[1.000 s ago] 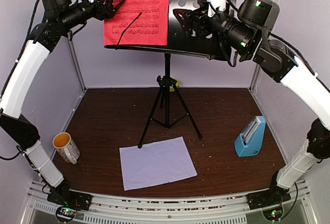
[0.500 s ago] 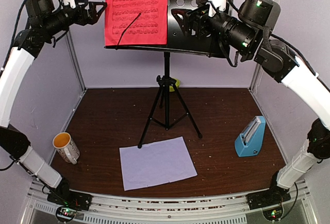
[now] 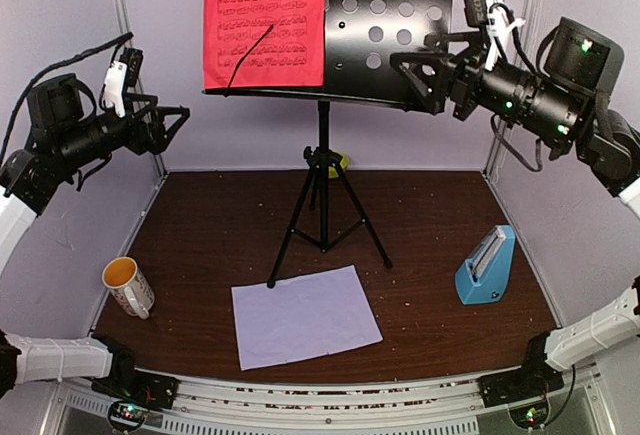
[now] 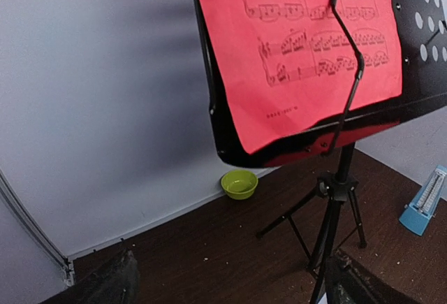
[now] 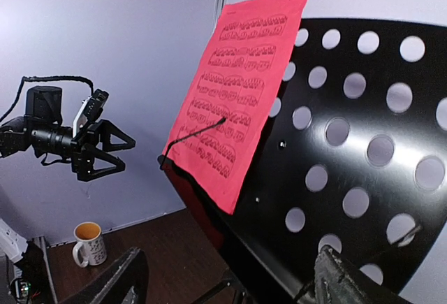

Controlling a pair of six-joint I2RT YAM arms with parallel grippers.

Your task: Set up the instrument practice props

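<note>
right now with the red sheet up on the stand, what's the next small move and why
Probably lower the left jaws toward the white sheet, lying flat on the table: the red sheet covers the left half of the stand, the right half is bare, and both jaws are open and empty.

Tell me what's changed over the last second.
The left gripper drew back left and down from the red sheet; the right gripper pulled right, away from the music stand. Both are open, empty. The red sheet, white sheet, metronome and mug stayed put.
</note>
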